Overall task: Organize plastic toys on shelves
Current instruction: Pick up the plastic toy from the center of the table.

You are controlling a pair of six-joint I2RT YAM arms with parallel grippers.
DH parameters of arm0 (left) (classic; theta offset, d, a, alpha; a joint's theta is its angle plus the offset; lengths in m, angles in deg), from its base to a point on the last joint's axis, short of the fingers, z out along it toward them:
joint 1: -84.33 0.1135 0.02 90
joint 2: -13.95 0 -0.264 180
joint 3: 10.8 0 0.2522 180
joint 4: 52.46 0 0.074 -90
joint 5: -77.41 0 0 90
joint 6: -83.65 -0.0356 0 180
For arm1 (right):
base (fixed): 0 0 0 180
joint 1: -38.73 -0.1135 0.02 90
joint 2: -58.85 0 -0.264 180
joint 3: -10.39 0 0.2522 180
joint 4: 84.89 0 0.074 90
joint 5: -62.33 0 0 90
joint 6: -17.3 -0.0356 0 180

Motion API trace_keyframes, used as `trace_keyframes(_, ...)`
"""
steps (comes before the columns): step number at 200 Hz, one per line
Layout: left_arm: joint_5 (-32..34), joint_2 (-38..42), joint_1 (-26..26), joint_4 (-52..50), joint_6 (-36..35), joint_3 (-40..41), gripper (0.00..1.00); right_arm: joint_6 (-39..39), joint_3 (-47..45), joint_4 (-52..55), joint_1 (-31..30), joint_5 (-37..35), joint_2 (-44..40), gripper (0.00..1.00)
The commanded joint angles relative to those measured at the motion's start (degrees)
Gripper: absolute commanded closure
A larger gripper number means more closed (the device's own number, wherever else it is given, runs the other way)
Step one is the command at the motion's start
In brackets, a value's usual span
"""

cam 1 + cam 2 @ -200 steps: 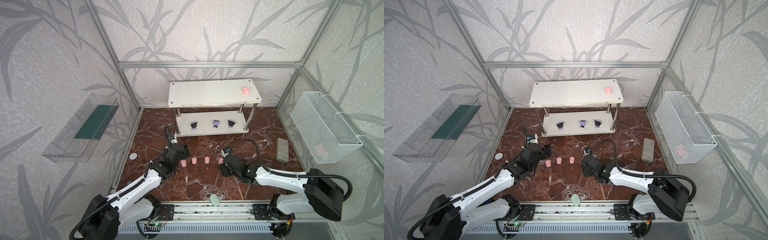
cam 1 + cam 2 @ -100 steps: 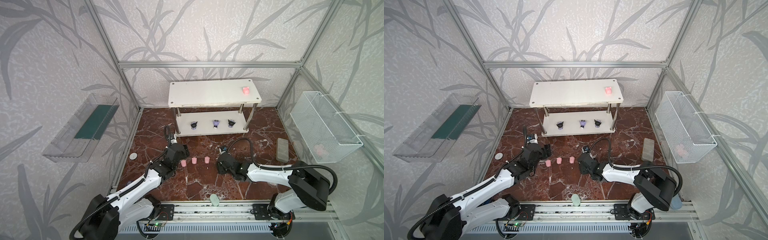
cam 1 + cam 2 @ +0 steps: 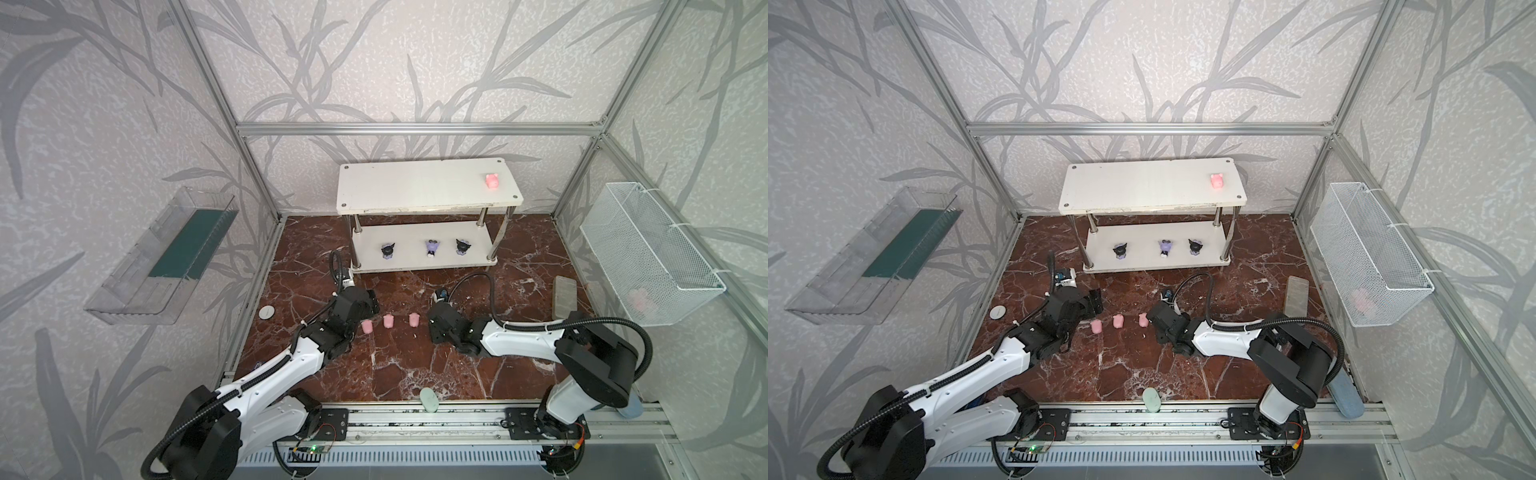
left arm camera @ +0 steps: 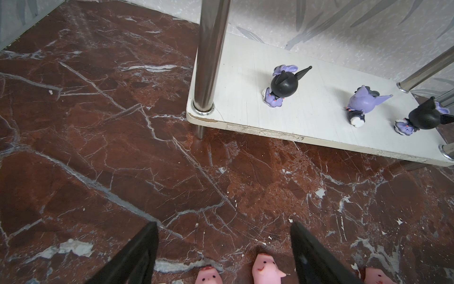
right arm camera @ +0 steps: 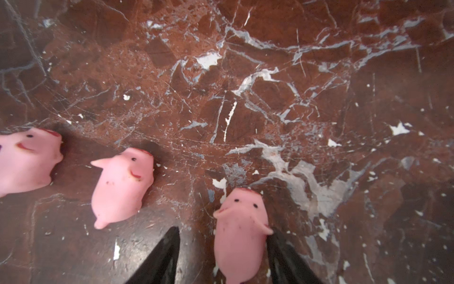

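Observation:
Four pink pig toys lie in a row on the marble floor [image 3: 367, 327] [image 3: 388, 320] [image 3: 414, 319]. My right gripper [image 5: 224, 231] is open around the rightmost pig [image 5: 242, 233]; one finger [image 5: 285, 258] touches its side and the other stands a little apart. My left gripper [image 4: 222, 226] is open, low over the floor, with two pigs [image 4: 208, 275] [image 4: 265, 269] between its fingers near their base. The white shelves [image 3: 415, 187] hold one pig [image 3: 492, 180] on the top board. Three figurines [image 3: 388, 250] [image 3: 432, 247] [image 3: 462, 246] stand on the lower board.
A white wire basket [image 3: 648, 257] on the right wall holds something pink. A clear tray [image 3: 166, 253] hangs on the left wall. On the floor are a white disc [image 3: 267, 311], a pale green oval [image 3: 429, 400] and a grey block [image 3: 564, 297].
My right gripper has slid left up to the rightmost floor pig and its jaws have narrowed around it. The left arm has stayed still.

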Motion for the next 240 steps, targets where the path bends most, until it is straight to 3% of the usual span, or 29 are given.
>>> trace_keyframes(1,0.5,-0.6,0.4,0.4,0.6,0.7,0.17,-0.6,1.3,1.4,-0.3,-1.8,0.9,0.44)
trace_keyframes(173,-0.1,-1.2,0.8,1.3,1.1,1.3,0.17,-1.5,-0.1,2.7,0.3,-3.4,-0.2,0.70)
trace_keyframes(208,-0.1,-0.9,0.8,1.2,1.1,1.6,0.18,-1.4,-0.6,5.9,0.3,-3.2,-5.5,0.72)
trace_keyframes(240,-0.1,-0.5,0.9,1.1,1.0,1.7,0.17,4.1,1.4,13.4,0.7,-3.1,-15.2,0.72)
